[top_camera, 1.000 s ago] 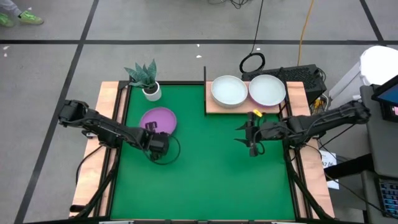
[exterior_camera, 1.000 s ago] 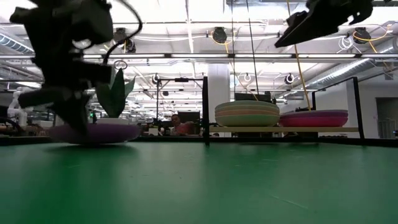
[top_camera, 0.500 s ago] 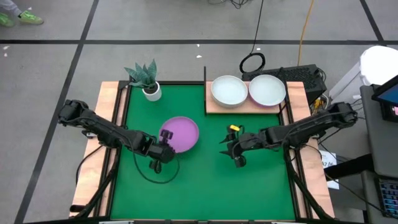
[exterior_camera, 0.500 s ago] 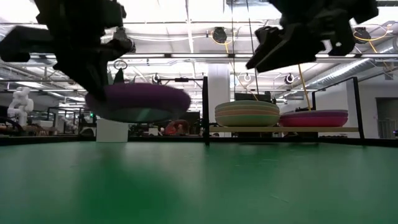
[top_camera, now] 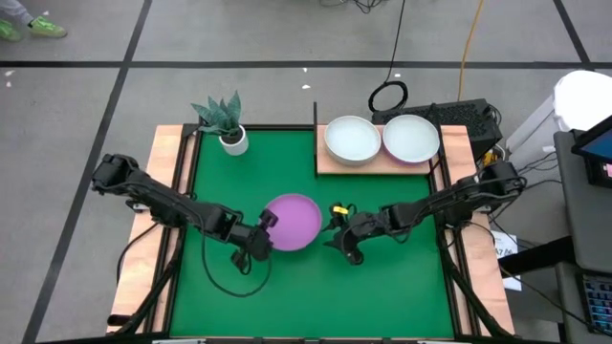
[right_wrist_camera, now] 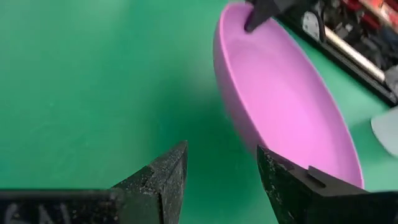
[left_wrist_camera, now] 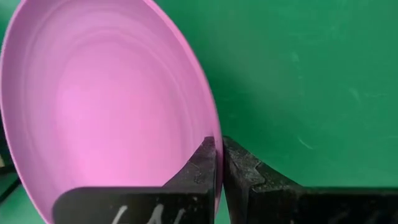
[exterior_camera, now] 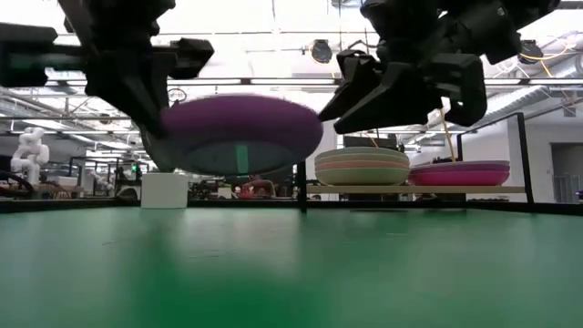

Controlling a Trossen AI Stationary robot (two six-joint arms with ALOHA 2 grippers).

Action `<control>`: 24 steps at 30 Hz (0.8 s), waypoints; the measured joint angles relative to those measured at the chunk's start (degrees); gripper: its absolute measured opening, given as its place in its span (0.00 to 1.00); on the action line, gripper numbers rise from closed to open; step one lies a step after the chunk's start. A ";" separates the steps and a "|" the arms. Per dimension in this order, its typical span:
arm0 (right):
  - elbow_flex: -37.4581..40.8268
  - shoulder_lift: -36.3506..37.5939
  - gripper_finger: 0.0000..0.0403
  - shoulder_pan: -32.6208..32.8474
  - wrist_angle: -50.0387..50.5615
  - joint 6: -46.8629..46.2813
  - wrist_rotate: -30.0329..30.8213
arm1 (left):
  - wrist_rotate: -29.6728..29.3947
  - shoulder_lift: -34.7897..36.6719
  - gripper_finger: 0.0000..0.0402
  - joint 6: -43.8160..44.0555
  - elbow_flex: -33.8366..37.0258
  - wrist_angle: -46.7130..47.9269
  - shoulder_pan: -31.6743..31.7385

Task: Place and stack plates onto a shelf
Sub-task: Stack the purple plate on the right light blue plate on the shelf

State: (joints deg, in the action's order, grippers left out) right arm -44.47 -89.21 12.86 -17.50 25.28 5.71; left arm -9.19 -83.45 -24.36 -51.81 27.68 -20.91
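Note:
A purple plate (top_camera: pixel 294 221) hangs in the air over the middle of the green mat, carried by my left gripper (top_camera: pixel 265 223), which is shut on its rim. In the low view the purple plate (exterior_camera: pixel 239 134) floats well above the mat. My right gripper (top_camera: pixel 337 232) is open just right of the plate, its fingers close to the near rim (right_wrist_camera: pixel 219 74) without touching. Two stacks of plates (top_camera: pixel 352 139) (top_camera: pixel 411 138) rest on the light-wood shelf (top_camera: pixel 330 168) at the far right, its black post (top_camera: pixel 315 126) at the left corner. My left gripper pinches the purple plate's rim (left_wrist_camera: pixel 211 134) on the plate's left side, one finger (left_wrist_camera: pixel 199 171) inside the bowl and one finger (left_wrist_camera: pixel 245 177) outside. The fingers come down at a slant from the table's left. The plate is lifted clear of the mat, roughly level.
A small plant in a white pot (top_camera: pixel 232 139) stands at the mat's far left corner. Wooden strips (top_camera: pixel 169 182) edge the mat on both sides. Cables and a black box lie behind the shelf. Open green mat (top_camera: pixel 382 287) spreads along the near side.
My left gripper has lifted the purple plate off the mat near the plant and carried it right and toward the near edge, to the middle. My right gripper has moved left from near the shelf toward the plate and come lower.

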 joint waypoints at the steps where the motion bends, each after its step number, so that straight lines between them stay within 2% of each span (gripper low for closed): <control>1: 0.00 -0.42 0.43 0.03 -0.80 0.52 -0.08 | -0.02 -0.51 0.03 -0.02 0.00 0.10 0.00; 10: -0.04 -1.10 0.43 -0.37 -1.53 2.70 -0.08 | 1.99 -2.17 0.03 -2.14 0.02 -2.10 -0.53; 13: -0.04 -2.86 0.40 -0.92 -1.33 3.92 -2.61 | 2.10 -2.39 0.03 -4.09 0.07 -1.87 -0.55; 17: -0.07 -6.11 0.32 -1.18 -2.56 4.85 -3.32 | 2.41 -2.41 0.03 -4.54 0.07 -2.20 -0.22; 21: -0.10 -7.12 0.20 -1.25 -3.27 6.18 -4.08 | 2.56 -2.46 0.03 -4.53 0.07 -2.16 -0.22; 24: -0.08 -7.22 0.10 -1.16 -2.35 7.52 -4.80 | 0.95 -2.43 0.08 -3.96 0.06 -2.65 -0.17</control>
State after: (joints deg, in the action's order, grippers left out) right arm -44.55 -96.43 11.71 -19.84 32.80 0.91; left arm -8.24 -85.88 -28.32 -51.75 25.03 -21.08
